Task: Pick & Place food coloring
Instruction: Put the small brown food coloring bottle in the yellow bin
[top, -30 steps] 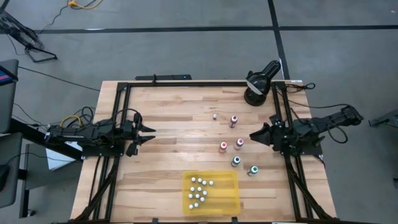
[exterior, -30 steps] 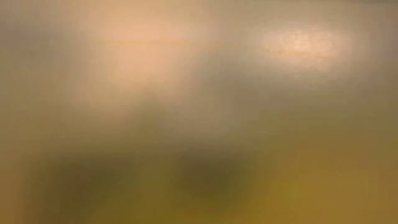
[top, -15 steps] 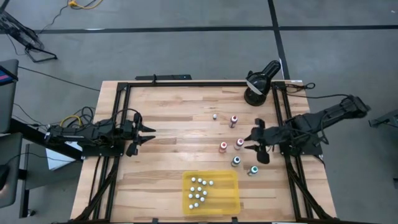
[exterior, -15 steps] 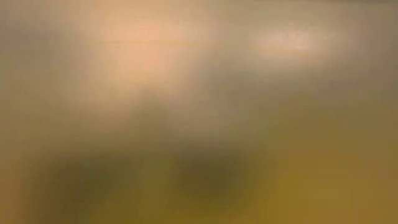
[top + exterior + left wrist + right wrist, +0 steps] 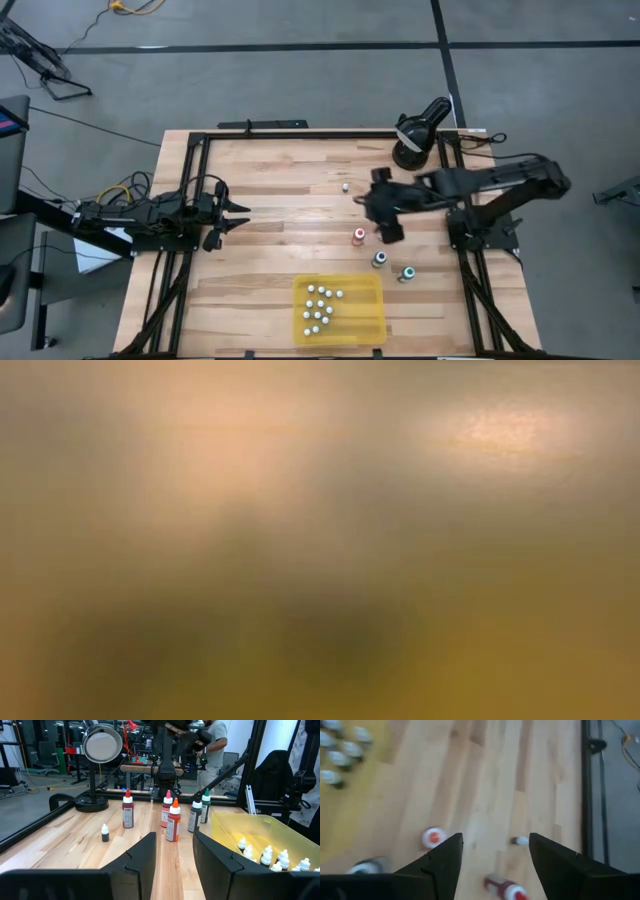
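Yellow tray (image 5: 372,290) with perhaps ten white-capped bottles (image 5: 318,305); right gripper (image 5: 385,212) spread, empty.

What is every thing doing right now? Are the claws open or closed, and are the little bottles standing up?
Right gripper: open, empty, above the loose bottles.
Left gripper: open, empty, at the table's left side.
Loose bottles: standing upright on the table, caps on.
Yellow tray: holding white-capped bottles.
White-capped bottles: upright in the tray.
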{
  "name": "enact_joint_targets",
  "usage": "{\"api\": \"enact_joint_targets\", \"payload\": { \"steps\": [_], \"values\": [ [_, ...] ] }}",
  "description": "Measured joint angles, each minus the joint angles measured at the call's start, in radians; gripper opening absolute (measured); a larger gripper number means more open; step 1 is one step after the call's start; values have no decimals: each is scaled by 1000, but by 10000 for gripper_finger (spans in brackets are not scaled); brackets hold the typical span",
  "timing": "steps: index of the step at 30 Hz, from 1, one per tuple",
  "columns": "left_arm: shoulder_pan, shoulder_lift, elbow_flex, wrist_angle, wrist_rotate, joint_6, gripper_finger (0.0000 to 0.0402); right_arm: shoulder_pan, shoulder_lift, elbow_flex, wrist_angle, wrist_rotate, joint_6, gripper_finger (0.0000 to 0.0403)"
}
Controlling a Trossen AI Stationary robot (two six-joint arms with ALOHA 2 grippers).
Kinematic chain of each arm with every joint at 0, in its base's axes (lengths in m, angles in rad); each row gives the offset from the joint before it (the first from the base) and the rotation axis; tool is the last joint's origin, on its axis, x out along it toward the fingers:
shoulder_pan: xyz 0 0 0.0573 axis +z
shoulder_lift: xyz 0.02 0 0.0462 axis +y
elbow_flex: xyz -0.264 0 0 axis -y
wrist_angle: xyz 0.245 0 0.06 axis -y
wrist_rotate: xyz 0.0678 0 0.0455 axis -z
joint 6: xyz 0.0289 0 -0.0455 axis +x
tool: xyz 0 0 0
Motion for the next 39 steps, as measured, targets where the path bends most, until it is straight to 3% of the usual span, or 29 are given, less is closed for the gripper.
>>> {"api": "enact_joint_targets", "payload": {
  "steps": [8, 14, 23, 39],
  "values": [
    [0, 0, 0, 0, 0, 0, 121, -187, 244, 142, -10, -8, -24, 218],
    [0, 0, 0, 0, 0, 0, 121, -298, 371, 186, -17, -131, -33, 214],
    [0, 0, 0, 0, 0, 0, 121, -375, 467, 186, -11, -169, -205, 217],
    [0, 0, 0, 0, -1, 0, 121, -440, 563, 185, 13, -221, -208, 212]
  ]
}}
